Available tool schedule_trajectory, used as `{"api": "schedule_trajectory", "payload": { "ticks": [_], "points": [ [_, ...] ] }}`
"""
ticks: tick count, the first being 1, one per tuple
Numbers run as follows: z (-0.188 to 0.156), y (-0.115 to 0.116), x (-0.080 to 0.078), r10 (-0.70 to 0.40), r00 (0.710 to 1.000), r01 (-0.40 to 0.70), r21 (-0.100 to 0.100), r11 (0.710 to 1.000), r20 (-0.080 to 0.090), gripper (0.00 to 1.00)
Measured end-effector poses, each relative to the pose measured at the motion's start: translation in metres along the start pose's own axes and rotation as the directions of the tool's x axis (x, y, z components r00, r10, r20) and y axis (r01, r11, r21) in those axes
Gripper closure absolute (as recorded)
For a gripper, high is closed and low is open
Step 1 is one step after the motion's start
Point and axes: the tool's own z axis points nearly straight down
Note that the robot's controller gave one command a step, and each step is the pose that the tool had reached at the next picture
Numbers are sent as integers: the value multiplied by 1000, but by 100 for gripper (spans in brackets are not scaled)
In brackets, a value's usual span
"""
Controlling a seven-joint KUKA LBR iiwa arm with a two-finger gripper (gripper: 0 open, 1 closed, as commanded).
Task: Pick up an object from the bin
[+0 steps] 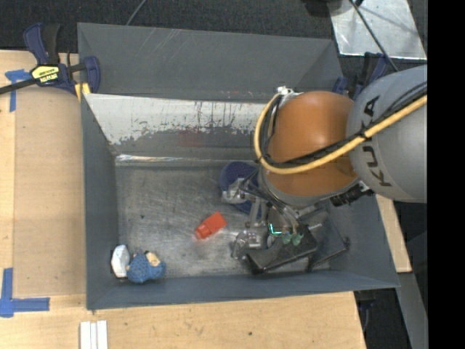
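Your end effector point(251, 240) hangs over the black case point(287, 259) in the bin's near right corner; its opening can't be told. The case looks stiff and slick, so grip an edge.

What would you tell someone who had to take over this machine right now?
Gripper: low in the right half of the bin, close above the floor; whether it grips anything cannot be told.
Things: black flat thing right by the gripper, along the near wall; orange block just left of it; blue thing partly hidden under the arm; blue-and-white soft toy in the near-left corner.
Done: arm lowered in.
Left: grip one thing and lift it out.
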Motion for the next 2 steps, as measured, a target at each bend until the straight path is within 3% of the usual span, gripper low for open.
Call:
{"api": "schedule_trajectory", "payload": {
  "ticks": [1,2],
  "points": [
    [119,8,-29,234,972,-234,-3,972,8,0],
    [115,8,-32,236,972,-235,-9,972,22,100]
  ]
}}
